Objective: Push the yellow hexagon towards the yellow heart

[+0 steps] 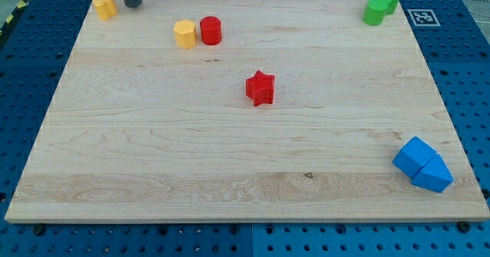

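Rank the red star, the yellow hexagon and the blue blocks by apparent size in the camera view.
1. Blue blocks, two touching, nearest the view's bottom, so nearness inflates them.
2. Red star.
3. Yellow hexagon, close to the star's size and farther away, so that ranking is unsure.

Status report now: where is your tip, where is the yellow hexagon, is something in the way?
My tip at the view's top left, beside yellow heart. Yellow hexagon to their right, red cylinder touching its far side. Path to heart clear.
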Action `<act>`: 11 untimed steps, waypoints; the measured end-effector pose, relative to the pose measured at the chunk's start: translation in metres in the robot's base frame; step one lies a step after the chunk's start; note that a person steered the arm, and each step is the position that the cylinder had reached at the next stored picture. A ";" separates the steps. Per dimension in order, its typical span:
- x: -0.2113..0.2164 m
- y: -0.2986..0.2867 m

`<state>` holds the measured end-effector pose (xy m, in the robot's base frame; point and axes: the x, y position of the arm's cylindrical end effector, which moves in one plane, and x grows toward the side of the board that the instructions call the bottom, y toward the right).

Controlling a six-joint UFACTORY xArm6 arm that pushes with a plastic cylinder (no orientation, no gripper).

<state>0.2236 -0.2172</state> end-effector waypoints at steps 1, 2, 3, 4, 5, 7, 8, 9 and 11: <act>0.040 0.001; 0.068 0.026; 0.094 0.041; 0.120 0.064; 0.120 0.109; 0.119 0.141; 0.103 0.134; 0.087 0.114; 0.060 0.075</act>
